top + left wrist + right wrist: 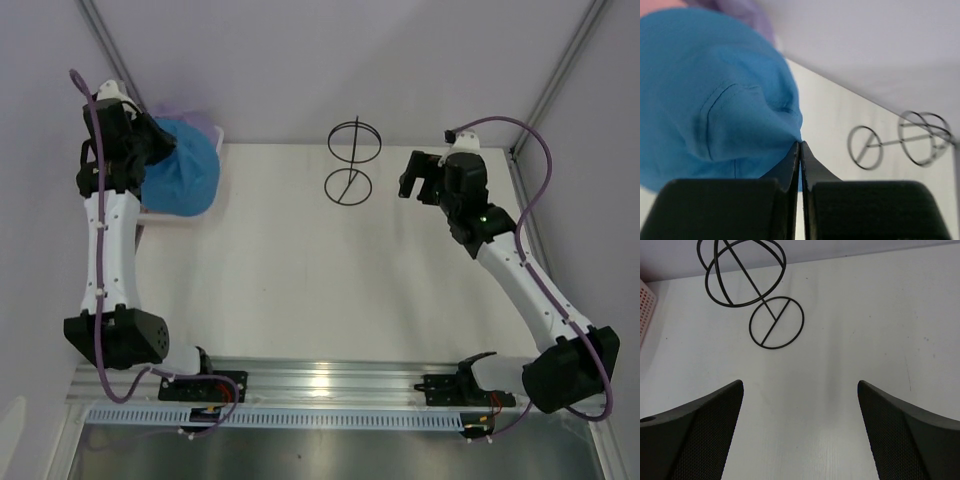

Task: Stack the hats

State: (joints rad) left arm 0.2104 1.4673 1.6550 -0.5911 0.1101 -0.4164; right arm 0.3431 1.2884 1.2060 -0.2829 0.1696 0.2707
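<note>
A blue hat (188, 172) hangs from my left gripper above the basket at the far left, and its crumpled crown (715, 100) fills the left half of the left wrist view. A lavender hat (200, 120) peeks out behind it, and lavender fabric (752, 17) and a bit of pink hat (655, 5) show past the blue one. My left gripper (155, 145) is at the blue hat's left side, and its jaws (800, 143) are shut with a sliver of blue fabric pinched between them. My right gripper (420, 182) hovers open over bare table at the far right, nothing between its fingers (800, 390).
The white mesh basket (165, 215) holding the other hats sits at the table's far left edge; its corner (646, 305) shows in the right wrist view. A thin black wire stand (351, 165) stands at the back centre (745, 275) (900, 137), between the two grippers.
</note>
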